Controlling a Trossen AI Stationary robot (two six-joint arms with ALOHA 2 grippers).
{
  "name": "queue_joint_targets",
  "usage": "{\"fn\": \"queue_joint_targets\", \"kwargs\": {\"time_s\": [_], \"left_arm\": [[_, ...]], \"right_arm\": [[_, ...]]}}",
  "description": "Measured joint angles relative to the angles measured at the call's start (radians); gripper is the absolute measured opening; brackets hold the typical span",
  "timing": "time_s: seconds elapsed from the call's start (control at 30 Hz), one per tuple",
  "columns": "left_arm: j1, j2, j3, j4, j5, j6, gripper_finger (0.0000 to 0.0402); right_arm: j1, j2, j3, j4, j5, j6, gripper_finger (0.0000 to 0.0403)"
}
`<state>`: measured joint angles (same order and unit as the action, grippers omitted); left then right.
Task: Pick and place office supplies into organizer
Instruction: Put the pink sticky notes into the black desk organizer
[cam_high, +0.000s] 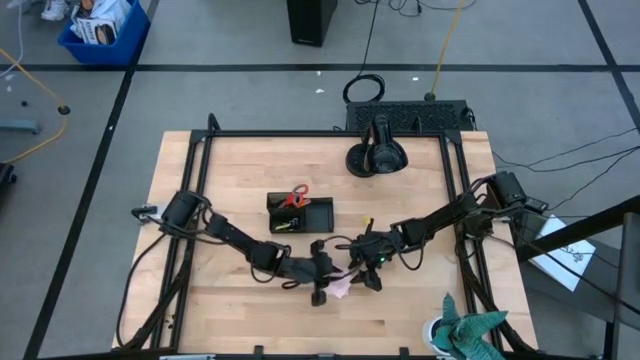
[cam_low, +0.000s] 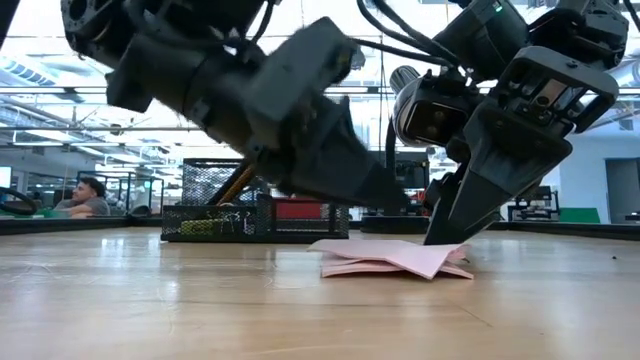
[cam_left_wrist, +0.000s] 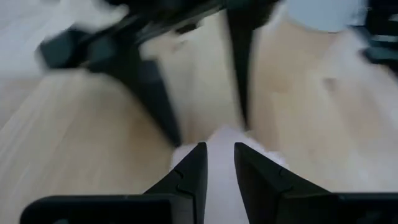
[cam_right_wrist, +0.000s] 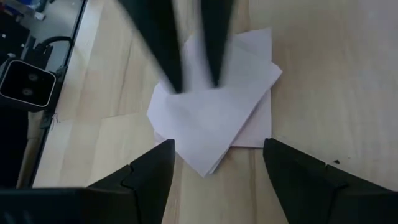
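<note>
The pink sticky-note pad (cam_high: 342, 287) lies flat on the wooden table, its sheets fanned out (cam_low: 390, 258). My left gripper (cam_left_wrist: 221, 155) slants down over the pad with a narrow gap between its fingers. My right gripper (cam_right_wrist: 217, 149) is partly open, with the pad (cam_right_wrist: 214, 112) beyond its fingertips. The black organizer (cam_high: 300, 213) stands farther back with red-handled scissors (cam_high: 296, 196) in it. My left gripper's fingertips (cam_right_wrist: 177, 84) stand over the pad's top sheet, coming slanting down from the table's left. In the low view they seem just above the pad; I cannot tell whether they touch. My right gripper's fingertip (cam_low: 440, 232) reaches down to the pad's right edge; I cannot tell whether it touches.
A round black stand base (cam_high: 375, 158) sits at the far edge. A teal-leaved plant stands at the near right corner. Black frame rails (cam_high: 195, 190) run along the table's sides. A person (cam_low: 88, 195) sits in the room behind.
</note>
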<state>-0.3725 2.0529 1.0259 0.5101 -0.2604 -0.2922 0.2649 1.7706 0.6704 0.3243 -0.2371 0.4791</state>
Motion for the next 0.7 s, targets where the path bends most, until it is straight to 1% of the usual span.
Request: {"fn": "queue_joint_targets", "kwargs": {"time_s": [0.07, 0.17, 0.27, 0.37, 0.43, 0.57, 0.7], "left_arm": [[-0.002, -0.020, 0.011, -0.009, 0.038, 0.045, 0.0085], [-0.023, -0.069, 0.014, -0.081, 0.080, 0.055, 0.0085], [-0.067, -0.103, 0.014, -0.200, 0.103, 0.023, 0.0085], [-0.110, -0.102, 0.014, -0.260, 0.105, -0.029, 0.0085], [-0.131, -0.083, 0.014, -0.248, 0.103, -0.045, 0.0085], [-0.144, -0.054, 0.014, -0.227, 0.064, -0.069, 0.0085], [-0.132, -0.015, 0.014, -0.225, 0.080, -0.084, 0.0085]], "right_arm": [[-0.004, 0.000, 0.000, -0.004, -0.010, 0.004, 0.0242], [-0.011, 0.000, 0.000, -0.012, -0.032, 0.006, 0.0242], [-0.012, 0.000, 0.000, -0.013, -0.032, 0.006, 0.0242], [-0.018, 0.000, 0.000, -0.004, -0.038, 0.007, 0.0242], [-0.022, 0.000, 0.000, -0.003, -0.039, 0.007, 0.0242], [-0.024, 0.000, 0.000, 0.002, -0.038, 0.010, 0.0242], [-0.024, -0.001, 0.000, 0.007, -0.037, 0.016, 0.0242]]}}
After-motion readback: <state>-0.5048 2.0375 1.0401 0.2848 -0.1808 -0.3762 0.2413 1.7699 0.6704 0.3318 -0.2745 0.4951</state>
